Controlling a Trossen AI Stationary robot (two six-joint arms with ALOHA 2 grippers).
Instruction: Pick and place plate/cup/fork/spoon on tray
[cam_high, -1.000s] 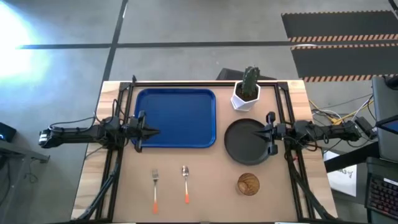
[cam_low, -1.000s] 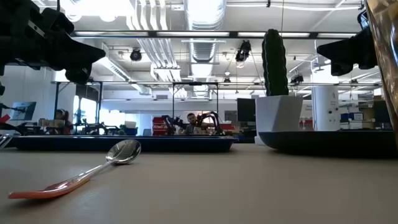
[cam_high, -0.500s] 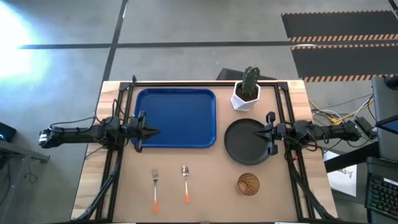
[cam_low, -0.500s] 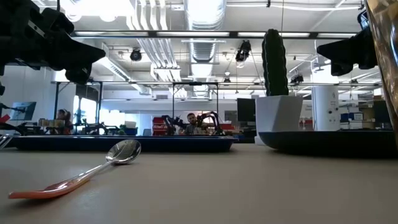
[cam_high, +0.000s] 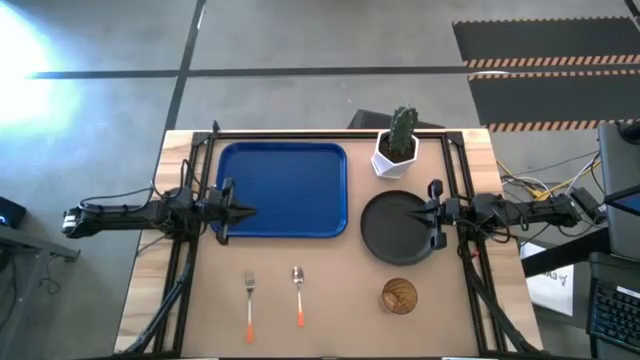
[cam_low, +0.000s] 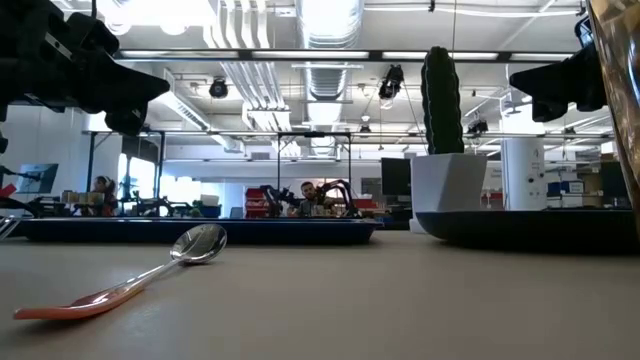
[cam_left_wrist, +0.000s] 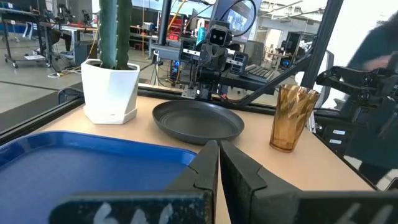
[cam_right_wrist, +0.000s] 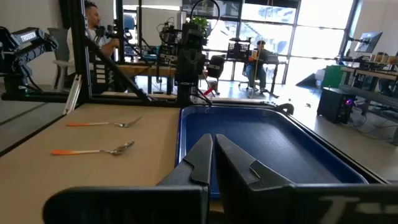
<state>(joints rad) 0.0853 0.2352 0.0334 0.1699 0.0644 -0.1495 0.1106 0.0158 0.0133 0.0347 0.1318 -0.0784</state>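
Note:
A blue tray (cam_high: 283, 190) lies at the table's far left. To its right the black plate (cam_high: 398, 228) rests flat, with the amber cup (cam_high: 399, 296) upright near the front edge. The orange-handled fork (cam_high: 249, 303) and spoon (cam_high: 298, 296) lie side by side on the table at the near left. My left gripper (cam_high: 250, 211) hovers shut over the tray's left part, pointing level toward the right. My right gripper (cam_high: 412, 213) hovers shut over the plate's right part, pointing level toward the left. Neither touches anything.
A white pot with a green cactus (cam_high: 397, 146) stands at the far edge, just beyond the plate. Black frame rails (cam_high: 190, 200) run along both sides of the table. Bare wood lies between the cutlery and the cup.

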